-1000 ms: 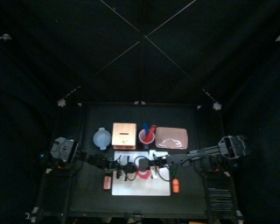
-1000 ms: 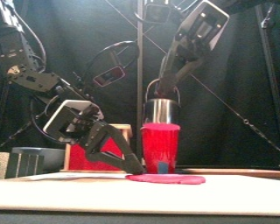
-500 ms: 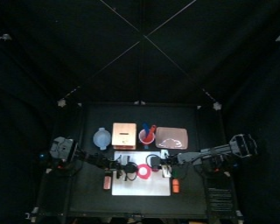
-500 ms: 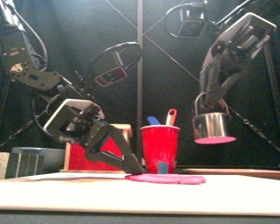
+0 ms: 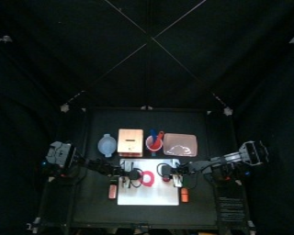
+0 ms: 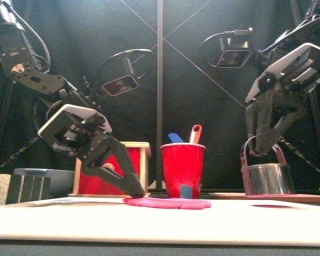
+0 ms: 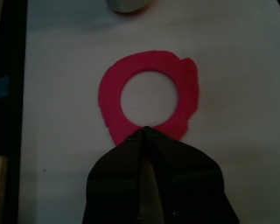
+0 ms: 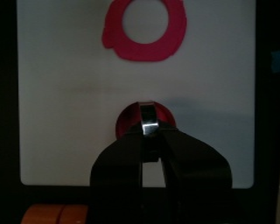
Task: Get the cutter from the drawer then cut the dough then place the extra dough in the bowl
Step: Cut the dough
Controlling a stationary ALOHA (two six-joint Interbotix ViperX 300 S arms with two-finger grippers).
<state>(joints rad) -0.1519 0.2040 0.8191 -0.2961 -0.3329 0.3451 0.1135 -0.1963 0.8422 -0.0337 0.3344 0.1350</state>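
Counter (image 5: 88, 209) space matters less here than the white cutting board (image 5: 143, 198). The cutting looks done, and the step in hand is, by my reading, getting the spare dough off the board. Behind the board stand the wooden box (image 5: 129, 140), the pink tray (image 5: 183, 145), the blue-grey bowl (image 5: 104, 145) at the back left, and the red cup (image 5: 153, 138) between box and tray.

The dough ring (image 7: 113, 92) lies flat on the board, its hole cut clean through. The left end effector (image 7: 146, 131) has its jaws pressed together at the ring's near rim, tips low against the board. It appears to pinch the dough rather than merely touch it. The right end effector (image 8: 146, 136) is clamped on the cutter (image 6: 267, 180). The cutter is held just above the board, well apart from the ring, with the cut disc (image 8: 127, 122) inside it.

To do this well, peel rather than yank. Raise the pinched rim slowly so the ring comes away from the board bit by bit, since soft dough held by one thin edge will likely stretch or tear. Once it hangs free, carry it high enough to pass the box, centre it above the bowl, and let go only when the dangling end is inside the rim.
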